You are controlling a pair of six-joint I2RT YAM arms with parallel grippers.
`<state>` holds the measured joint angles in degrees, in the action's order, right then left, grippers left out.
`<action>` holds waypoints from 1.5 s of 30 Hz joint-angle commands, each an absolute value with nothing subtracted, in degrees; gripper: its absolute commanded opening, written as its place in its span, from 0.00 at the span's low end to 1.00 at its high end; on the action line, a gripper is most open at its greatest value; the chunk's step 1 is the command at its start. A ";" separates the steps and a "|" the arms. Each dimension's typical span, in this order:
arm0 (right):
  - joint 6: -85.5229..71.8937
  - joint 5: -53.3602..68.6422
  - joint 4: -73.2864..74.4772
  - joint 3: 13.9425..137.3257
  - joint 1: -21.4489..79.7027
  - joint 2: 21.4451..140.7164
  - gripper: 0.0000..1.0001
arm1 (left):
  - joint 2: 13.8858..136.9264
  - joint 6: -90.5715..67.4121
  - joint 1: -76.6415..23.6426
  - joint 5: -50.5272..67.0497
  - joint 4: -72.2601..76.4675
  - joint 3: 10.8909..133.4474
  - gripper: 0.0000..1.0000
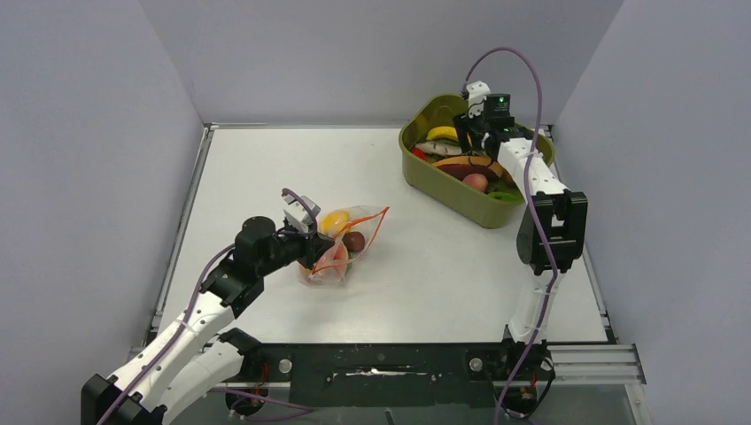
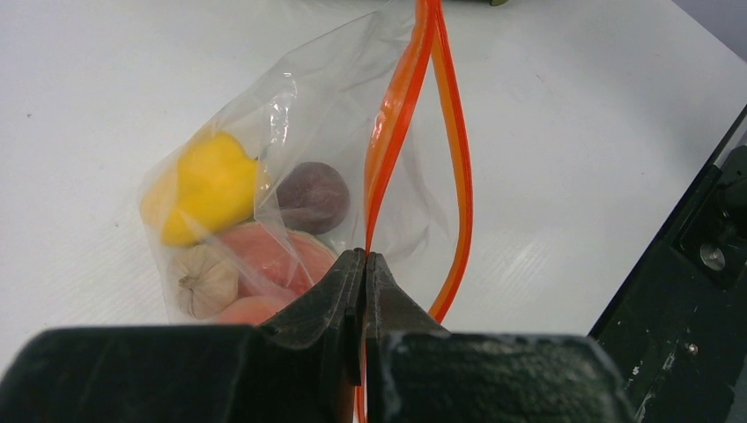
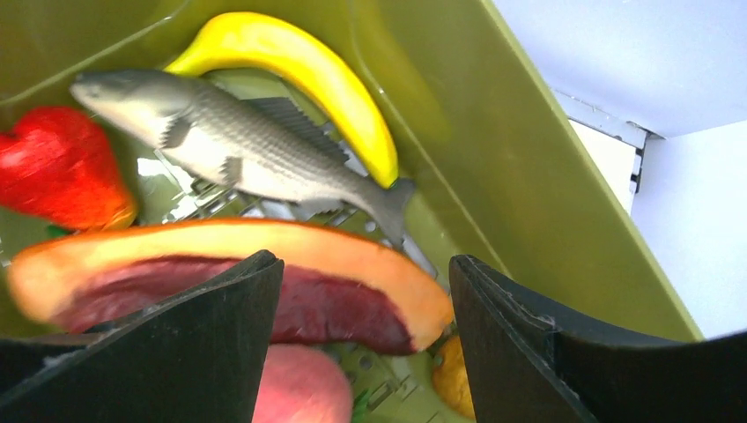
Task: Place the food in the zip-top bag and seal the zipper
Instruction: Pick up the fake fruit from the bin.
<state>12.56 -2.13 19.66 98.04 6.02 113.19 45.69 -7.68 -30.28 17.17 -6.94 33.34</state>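
- The left gripper has its jaws clenched, pad against pad, on one strip of the zipper.
- From the jaws the zipper's long axis points straight ahead. Its second strip bows out to the right of the jaws and meets the first far ahead, so the mouth gapes.
- The zip-top bag lies on the table, ahead and left of the jaws.
- Inside it are a yellow pepper, a dark purple piece, a pink-orange piece and a garlic bulb.
- The right gripper has its jaws released and wide apart over the olive tub.
- Beneath the gap an orange-rinded slice lies with its long axis running finger to finger.
- Ahead lie a grey fish, then a banana, both slanting across.
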 commanded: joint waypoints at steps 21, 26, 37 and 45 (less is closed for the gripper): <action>19.03 3.35 14.47 115.19 3.30 134.49 0.67 | 47.14 -7.40 -30.50 15.38 -2.14 32.61 0.00; 19.93 3.16 13.52 118.60 3.21 138.29 0.67 | 47.90 -7.23 -30.41 15.61 -2.26 33.05 0.00; 21.45 3.25 10.67 113.16 3.21 135.83 0.52 | 47.80 -7.45 -30.41 15.93 -2.00 32.91 0.00; 18.51 2.66 9.41 111.15 3.42 131.21 0.33 | 46.85 -7.88 -30.50 15.75 -1.74 32.62 0.00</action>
<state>20.40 3.03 12.21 113.47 3.38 137.32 48.01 -7.77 -30.28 16.08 -5.72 32.38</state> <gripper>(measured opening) 0.368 0.010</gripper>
